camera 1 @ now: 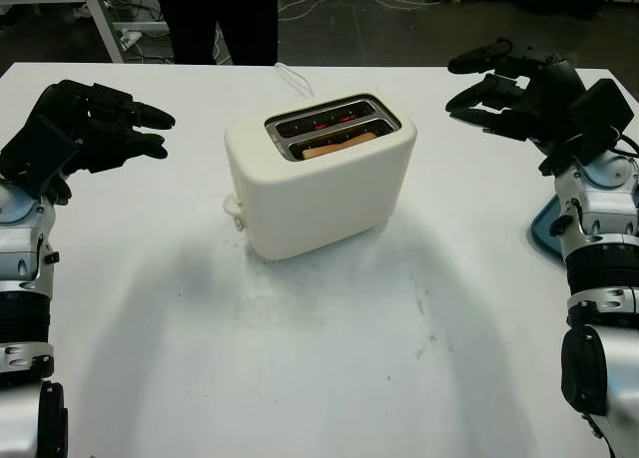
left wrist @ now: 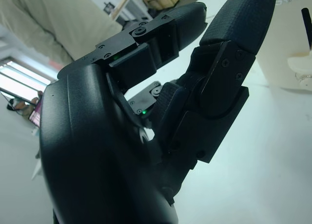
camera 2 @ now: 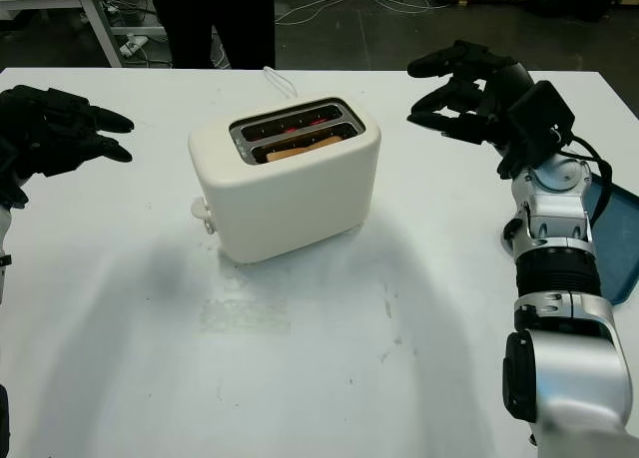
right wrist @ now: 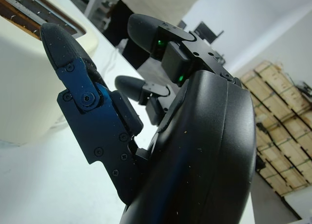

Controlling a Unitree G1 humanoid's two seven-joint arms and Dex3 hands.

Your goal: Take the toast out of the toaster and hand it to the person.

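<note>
A cream two-slot toaster (camera 1: 319, 179) stands in the middle of the white table (camera 1: 300, 358). A brown slice of toast (camera 1: 339, 145) sits low in its near slot; the far slot glows red inside. My left hand (camera 1: 125, 129) is held above the table to the toaster's left, open and holding nothing. My right hand (camera 1: 489, 84) is raised to the toaster's right, also open and a hand's width from it. A person in dark trousers (camera 1: 220, 19) stands behind the table's far edge.
A white cord (camera 1: 293, 77) runs from the toaster's back toward the far edge. A blue tray (camera 2: 617, 240) lies at the table's right edge behind my right arm. Cables and a desk leg are on the floor beyond.
</note>
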